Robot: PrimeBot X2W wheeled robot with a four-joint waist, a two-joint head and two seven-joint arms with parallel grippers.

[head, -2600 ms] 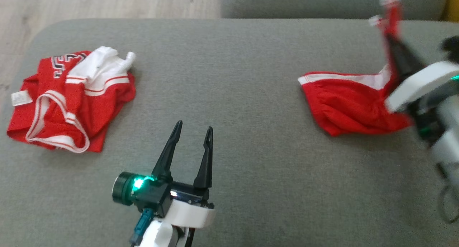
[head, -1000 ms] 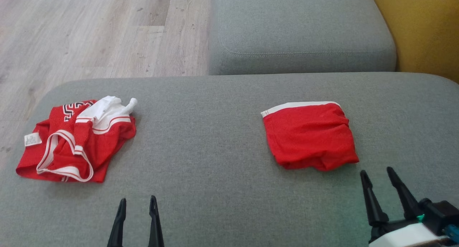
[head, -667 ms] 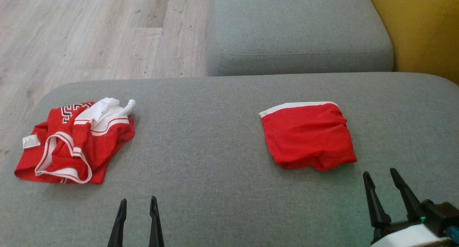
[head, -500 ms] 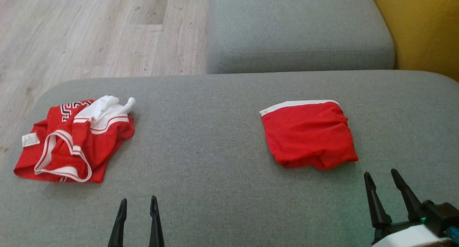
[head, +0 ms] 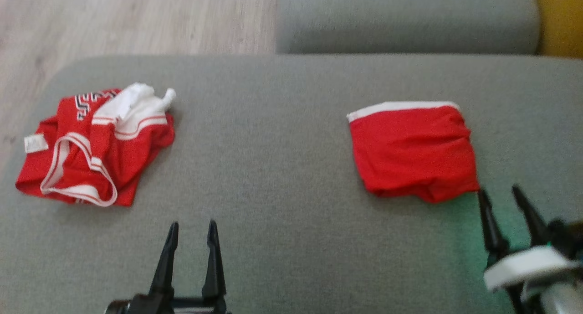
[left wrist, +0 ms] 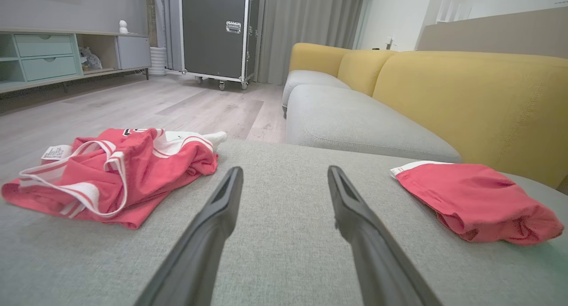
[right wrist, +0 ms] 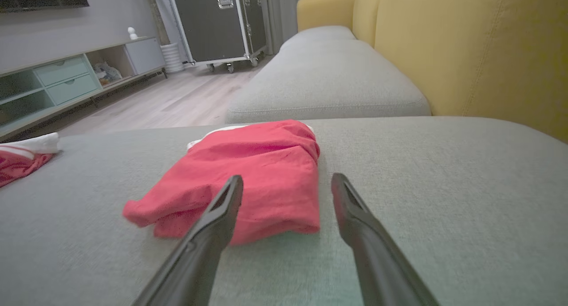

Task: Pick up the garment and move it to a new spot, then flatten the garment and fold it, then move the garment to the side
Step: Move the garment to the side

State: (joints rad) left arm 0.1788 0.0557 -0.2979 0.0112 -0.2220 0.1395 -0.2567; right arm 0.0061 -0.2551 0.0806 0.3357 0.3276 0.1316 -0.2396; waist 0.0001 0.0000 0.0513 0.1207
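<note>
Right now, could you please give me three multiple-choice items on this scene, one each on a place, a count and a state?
1. Where does the folded red garment lie?
A. on the grey cushion, just ahead of the right gripper
B. on the wooden floor
C. on the yellow backrest
2. How many red garments lie on the cushion?
A. one
B. two
C. three
3. How is the left gripper?
A. open, empty
B. shut on cloth
C. shut, empty
Answers: 1 A, it rests just beyond that gripper; 2 B, the folded one plus the crumpled jersey; 3 A, its jaws stand apart with nothing between.
</note>
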